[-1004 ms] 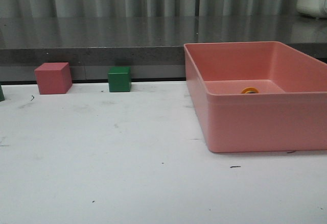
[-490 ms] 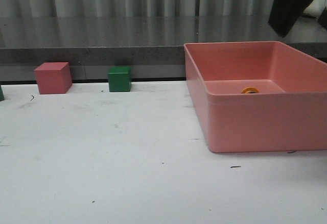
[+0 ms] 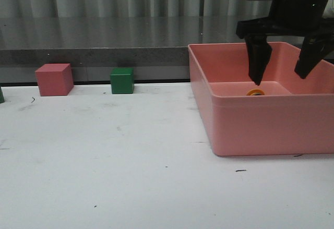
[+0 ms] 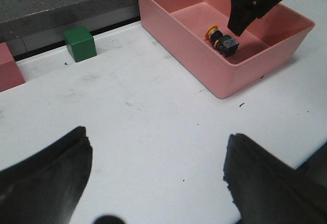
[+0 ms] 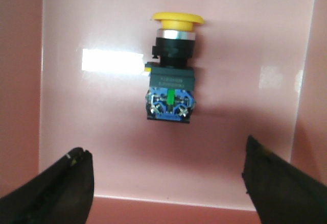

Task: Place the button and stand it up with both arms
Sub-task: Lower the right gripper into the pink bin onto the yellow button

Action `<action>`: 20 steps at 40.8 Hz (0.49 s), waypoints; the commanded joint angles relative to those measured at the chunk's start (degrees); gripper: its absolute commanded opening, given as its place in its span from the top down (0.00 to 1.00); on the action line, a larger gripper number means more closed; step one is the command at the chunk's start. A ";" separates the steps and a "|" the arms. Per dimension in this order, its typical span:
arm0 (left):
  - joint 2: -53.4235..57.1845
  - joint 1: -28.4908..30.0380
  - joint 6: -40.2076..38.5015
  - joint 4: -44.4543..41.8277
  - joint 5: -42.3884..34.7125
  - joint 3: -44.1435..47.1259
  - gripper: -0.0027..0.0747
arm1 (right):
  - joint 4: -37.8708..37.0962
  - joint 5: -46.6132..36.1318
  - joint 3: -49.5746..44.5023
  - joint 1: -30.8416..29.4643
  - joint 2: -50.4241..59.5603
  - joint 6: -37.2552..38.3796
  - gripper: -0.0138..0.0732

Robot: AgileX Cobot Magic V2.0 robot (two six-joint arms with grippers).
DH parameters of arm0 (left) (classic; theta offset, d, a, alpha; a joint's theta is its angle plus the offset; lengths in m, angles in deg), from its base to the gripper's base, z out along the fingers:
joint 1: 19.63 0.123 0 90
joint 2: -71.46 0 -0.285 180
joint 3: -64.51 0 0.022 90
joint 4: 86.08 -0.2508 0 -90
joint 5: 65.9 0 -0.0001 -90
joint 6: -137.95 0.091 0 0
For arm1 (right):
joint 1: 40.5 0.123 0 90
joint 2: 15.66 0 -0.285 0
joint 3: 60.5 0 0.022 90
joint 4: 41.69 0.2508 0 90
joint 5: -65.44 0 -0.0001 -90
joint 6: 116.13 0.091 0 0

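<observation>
Front view: low, level with the table (image 3: 130, 187), facing forward.
Left wrist view: high, looking down from afar.
Right wrist view: close, straight down into pink bin (image 5: 20, 81).
Shared: the bin (image 3: 261, 124) (image 4: 204, 63).

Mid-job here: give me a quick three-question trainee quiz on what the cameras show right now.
1. True or false: the button stands upright on its base inside the pink bin.
2. Which arm's end effector hangs open above the bin? A) left B) right
3. Fill in: the cube nearer the bin is ____.

Key:
1. False; it lies on its side on the bin floor.
2. B; the right end effector is above the button, touching nothing, while the left end effector is open over bare table.
3. Green: the green cube; the pink cube sits farther left.
</observation>
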 commanded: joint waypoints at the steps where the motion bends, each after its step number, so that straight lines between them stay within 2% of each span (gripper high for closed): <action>1: -0.69 -0.26 0.06 0.26 -4.12 -1.69 0.29 | -0.90 -1.01 3.52 -0.21 0.13 1.27 0.14; 20: -0.69 -0.26 0.06 0.26 -4.12 -1.69 0.29 | -0.91 -3.88 5.91 -0.28 -8.08 5.10 0.14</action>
